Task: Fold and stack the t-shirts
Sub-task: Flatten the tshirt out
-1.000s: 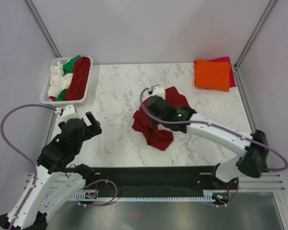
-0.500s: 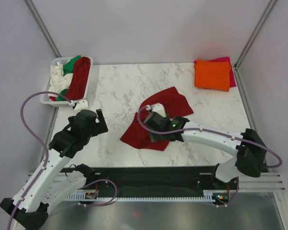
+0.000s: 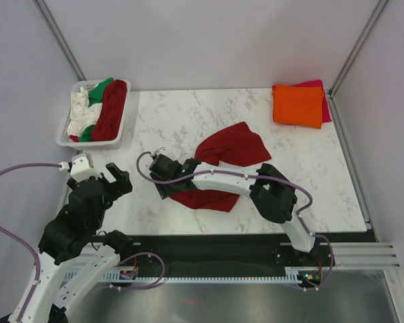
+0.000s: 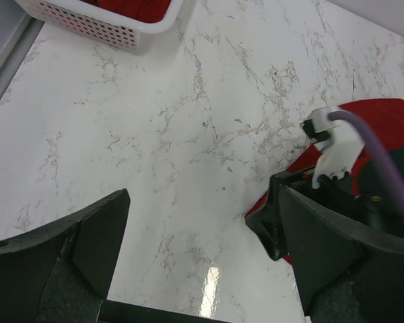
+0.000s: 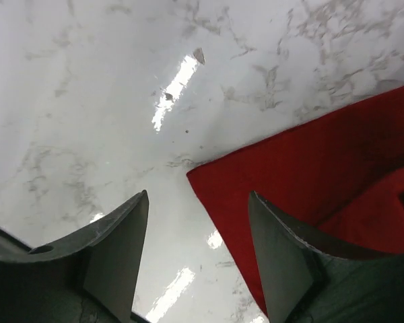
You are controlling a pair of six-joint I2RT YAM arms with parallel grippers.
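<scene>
While the right gripper (image 5: 198,198) is hovering spread over the left corner of the dark red cloth t-shirt (image 3: 230,145), which is lying rumpled mid white marble surface (image 3: 165,121), it is pinching nothing. Judgement: closing low on one layer at that corner is looking best. The left gripper (image 4: 203,195) is hovering spread, near left.

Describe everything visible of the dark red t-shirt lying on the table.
The dark red t-shirt is plain soft cloth, unfolded and rumpled, lying mid-table on the marble table. One part bunches toward the far side; a flatter part lies nearer, the right arm crossing over between. One flat corner sits under the open right hand; contact unclear.
</scene>
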